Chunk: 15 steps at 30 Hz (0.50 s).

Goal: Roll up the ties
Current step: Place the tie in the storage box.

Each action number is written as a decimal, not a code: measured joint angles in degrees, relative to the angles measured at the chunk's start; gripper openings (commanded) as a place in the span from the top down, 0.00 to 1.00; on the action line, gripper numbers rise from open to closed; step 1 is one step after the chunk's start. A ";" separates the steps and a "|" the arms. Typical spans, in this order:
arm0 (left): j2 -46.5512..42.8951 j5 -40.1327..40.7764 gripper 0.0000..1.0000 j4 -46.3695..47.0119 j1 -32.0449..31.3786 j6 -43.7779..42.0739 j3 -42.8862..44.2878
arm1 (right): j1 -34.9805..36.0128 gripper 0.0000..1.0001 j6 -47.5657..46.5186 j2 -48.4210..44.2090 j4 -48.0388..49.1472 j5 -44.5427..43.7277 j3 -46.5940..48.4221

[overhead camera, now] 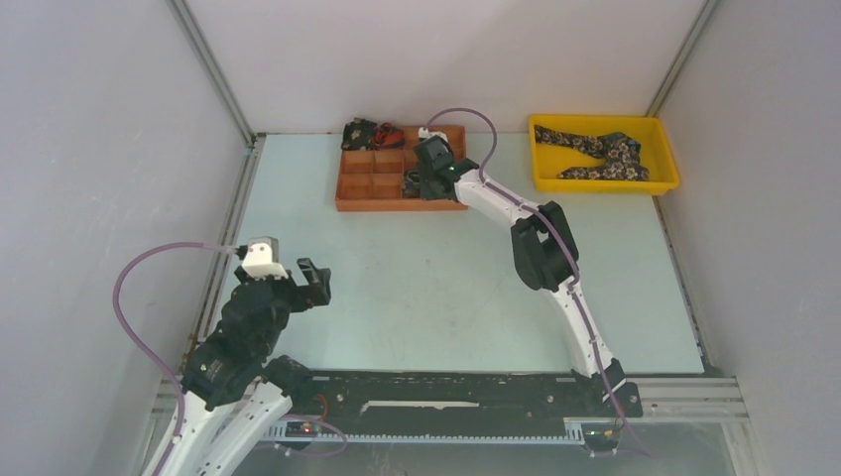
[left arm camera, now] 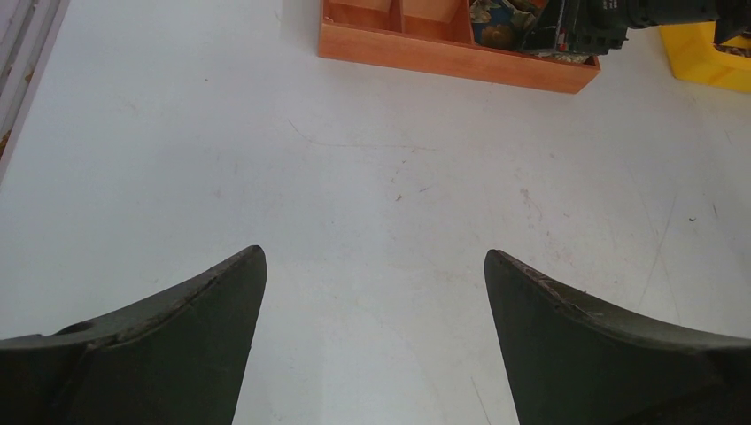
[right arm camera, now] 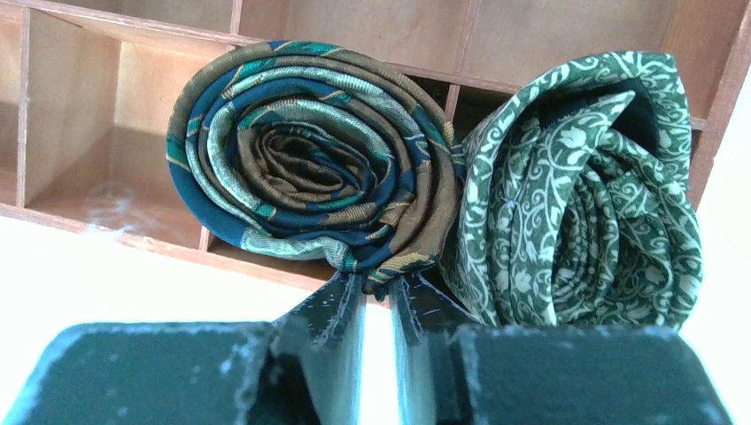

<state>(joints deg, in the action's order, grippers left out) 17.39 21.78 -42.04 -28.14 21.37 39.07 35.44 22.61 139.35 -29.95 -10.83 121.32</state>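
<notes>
Two rolled ties stand side by side in the wooden divided tray (right arm camera: 80, 97): a blue and olive coil (right arm camera: 310, 159) and a green floral coil (right arm camera: 576, 195). My right gripper (right arm camera: 378, 283) is at the blue coil's loose tail. Its jaws stand a narrow gap apart, with the tail's tip between the fingertips. In the top view this gripper (overhead camera: 428, 180) hangs over the tray's right side (overhead camera: 357, 190). Unrolled dark floral ties (overhead camera: 595, 154) lie in the yellow bin (overhead camera: 668, 164). My left gripper (overhead camera: 307, 283) (left arm camera: 374, 257) is wide open over bare table, holding nothing.
More dark and red rolled fabric (overhead camera: 372, 134) sits at the tray's back left corner. Metal frame rails run along the table's left and right edges. A purple cable (overhead camera: 466, 117) loops above the right wrist.
</notes>
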 measured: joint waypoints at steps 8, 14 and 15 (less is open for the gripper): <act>-0.68 0.02 0.00 0.02 0.00 -0.02 0.00 | 0.48 0.64 -0.09 -4.92 -2.47 -0.61 -4.28; -0.68 0.02 0.00 0.09 0.00 -0.02 0.00 | 0.57 0.61 -0.39 -9.16 -4.92 -1.49 -7.13; -0.68 0.02 0.00 0.13 0.00 0.00 0.00 | 0.66 0.61 -0.46 -10.03 -5.31 -1.53 -7.30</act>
<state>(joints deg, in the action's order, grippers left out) 16.71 21.80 -41.91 -28.14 21.37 39.07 36.10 22.15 129.32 -35.27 -12.36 114.02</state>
